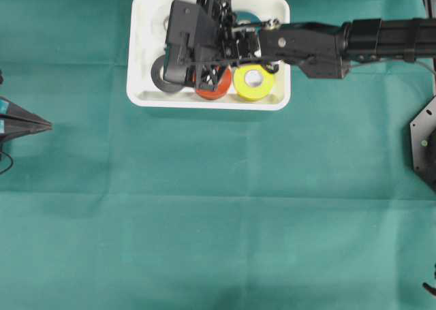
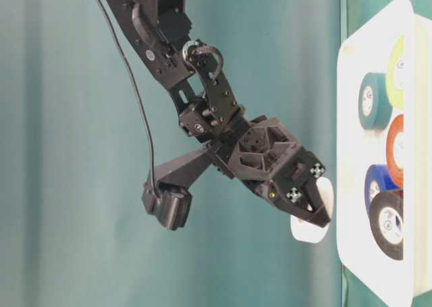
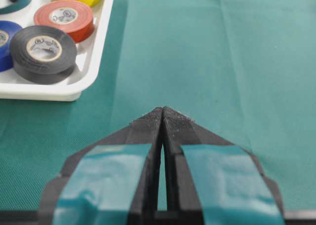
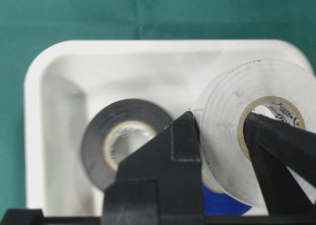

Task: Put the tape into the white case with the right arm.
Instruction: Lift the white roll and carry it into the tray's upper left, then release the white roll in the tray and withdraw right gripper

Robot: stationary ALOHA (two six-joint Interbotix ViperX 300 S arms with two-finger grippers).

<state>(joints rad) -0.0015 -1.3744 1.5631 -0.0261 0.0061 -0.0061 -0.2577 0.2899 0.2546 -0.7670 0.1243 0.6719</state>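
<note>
A white tape roll (image 4: 224, 131) is pinched in my right gripper (image 4: 217, 117), one finger outside the roll and the other through its core. In the table-level view the roll (image 2: 312, 231) hangs a short way off the white case (image 2: 351, 118), still in the right gripper (image 2: 316, 211). From overhead the right arm (image 1: 306, 44) reaches over the white case (image 1: 204, 102), and its wrist hides part of the held roll. The case holds black (image 1: 163, 80), red (image 1: 212, 86), yellow (image 1: 254, 82) and teal (image 1: 246, 16) rolls. A blue roll (image 4: 222, 202) lies under the held one.
My left gripper (image 1: 46, 125) rests at the left edge of the green cloth, its blue-banded fingers closed tip to tip (image 3: 163, 110). The case corner (image 3: 74, 89) with the black roll (image 3: 43, 52) lies ahead of it to the left.
</note>
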